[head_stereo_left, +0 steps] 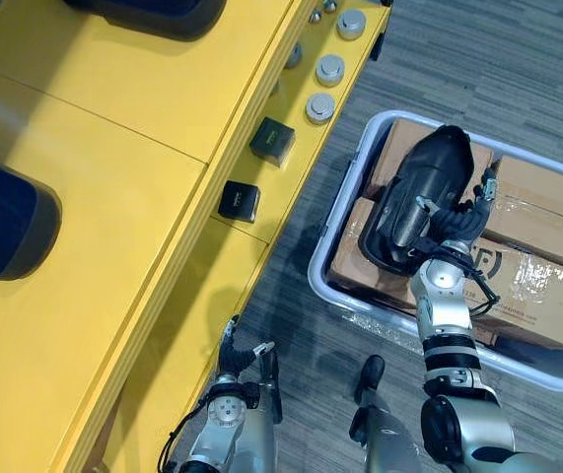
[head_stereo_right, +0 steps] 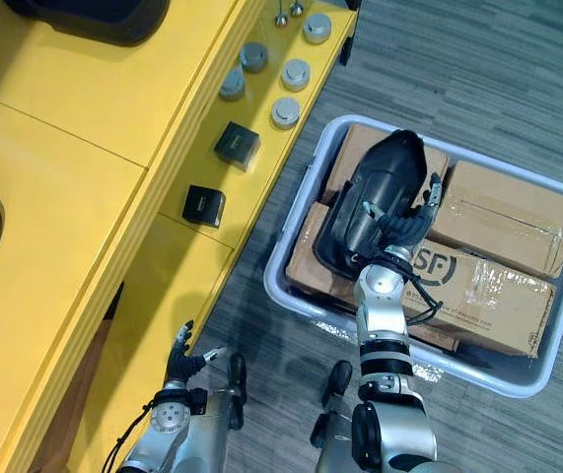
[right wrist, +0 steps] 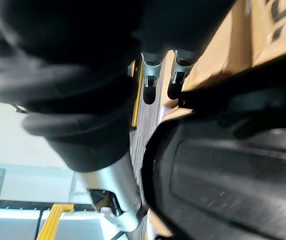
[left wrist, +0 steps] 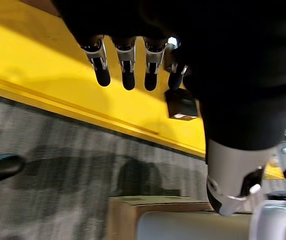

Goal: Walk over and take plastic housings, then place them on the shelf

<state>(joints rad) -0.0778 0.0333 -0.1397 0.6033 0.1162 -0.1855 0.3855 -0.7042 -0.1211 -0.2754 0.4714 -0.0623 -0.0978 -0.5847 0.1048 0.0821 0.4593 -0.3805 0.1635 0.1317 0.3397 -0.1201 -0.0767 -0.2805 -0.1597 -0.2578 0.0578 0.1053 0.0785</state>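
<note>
Nearest, the left robot hand [head_stereo_left: 240,368] hangs slack and empty at 7 o'clock beside the yellow shelf [head_stereo_left: 113,197], while the right robot hand [head_stereo_left: 451,232], grip untellable, meets the black plastic housing [head_stereo_left: 424,177] atop cartons [head_stereo_left: 547,286] in the grey crate [head_stereo_left: 360,158] at 3 o'clock, which looks light, stiff and slick, so probably best taken by its rim.

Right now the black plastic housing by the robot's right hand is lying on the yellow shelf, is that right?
Not quite. The black plastic housing by the right hand lies on cardboard boxes in the grey bin on the floor, not on the yellow shelf. The left eye view shows it.
</note>
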